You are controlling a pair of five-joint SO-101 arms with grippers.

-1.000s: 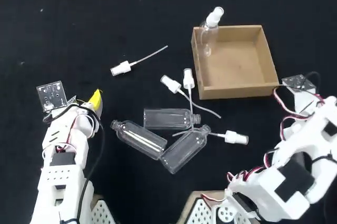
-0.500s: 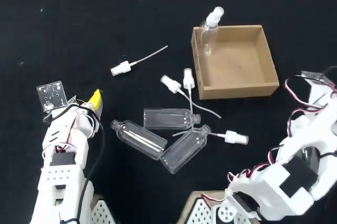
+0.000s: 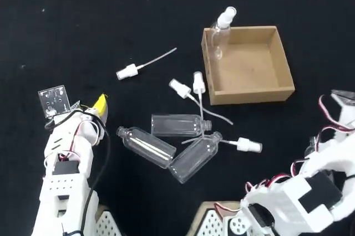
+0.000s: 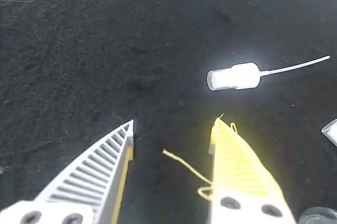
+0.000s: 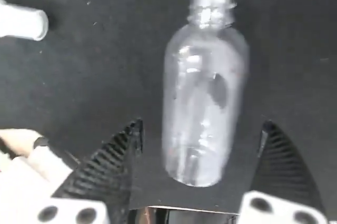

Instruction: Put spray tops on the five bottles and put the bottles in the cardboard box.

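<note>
A cardboard box (image 3: 283, 61) sits at the back right, with a capped clear bottle (image 3: 219, 35) upright in its far left corner. Three uncapped bottles (image 3: 177, 125) (image 3: 145, 146) (image 3: 194, 156) lie mid-table. Loose spray tops (image 3: 127, 72) (image 3: 180, 88) (image 3: 198, 83) (image 3: 248, 145) lie around them. My left gripper (image 4: 174, 132) is open above bare cloth, with a spray top (image 4: 234, 77) just beyond its tips; its yellow finger (image 3: 100, 104) shows from above. My right gripper (image 5: 202, 126) is open, its black jaws either side of another uncapped bottle (image 5: 205, 87) lying on the cloth.
The table is covered in black cloth (image 3: 83, 31), bare at the far left. The right arm (image 3: 299, 203) bulks over the near right corner. A white spray top (image 5: 21, 21) lies off to one side of the right gripper's bottle.
The right arm has swung away from the box toward the table's right edge and lower in the high view. The left arm and the bottles have not moved.
</note>
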